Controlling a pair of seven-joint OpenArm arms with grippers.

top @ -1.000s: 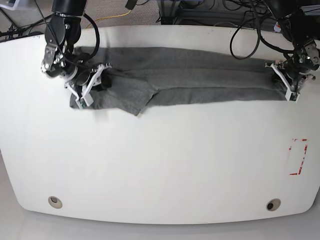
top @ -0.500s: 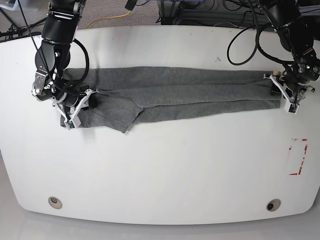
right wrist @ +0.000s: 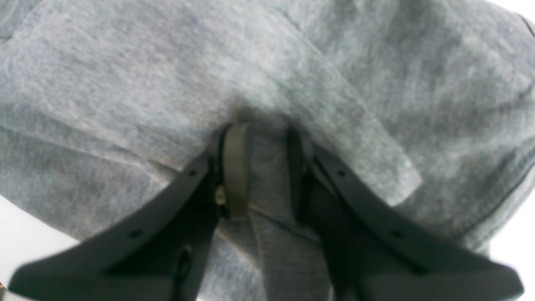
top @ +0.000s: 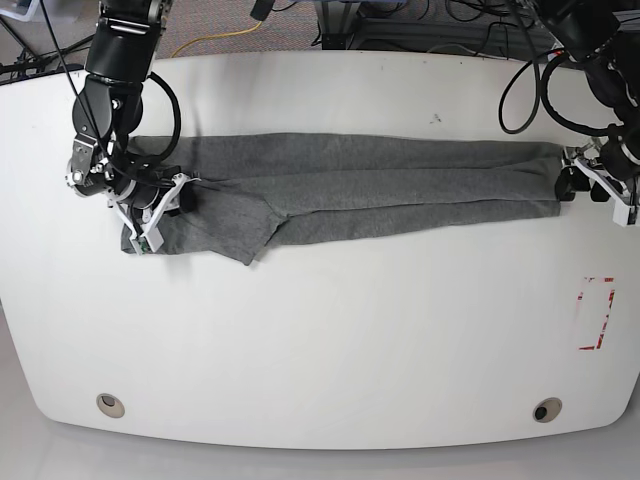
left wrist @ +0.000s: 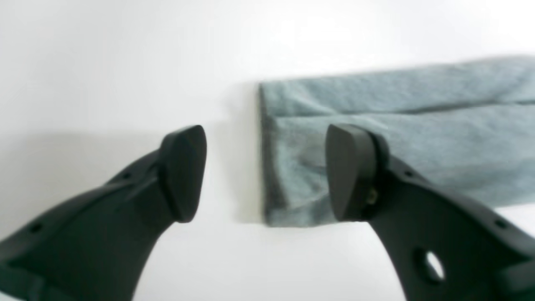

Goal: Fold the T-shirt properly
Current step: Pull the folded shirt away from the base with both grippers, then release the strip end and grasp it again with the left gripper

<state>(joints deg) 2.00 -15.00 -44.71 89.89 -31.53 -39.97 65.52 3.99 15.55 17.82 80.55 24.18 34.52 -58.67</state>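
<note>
My right end effector (right wrist: 261,167) is pinching a ridge of the T-shirt (top: 350,185) between its fingers (right wrist: 236,171). My left end effector (left wrist: 265,171) stands spread, nothing between its jaws, one fingertip (left wrist: 347,171) over the cloth's end, the other over bare bench (top: 320,340). The T-shirt lies folded into a long band along the bench's far edge, reaching nearly from side to side.
</note>
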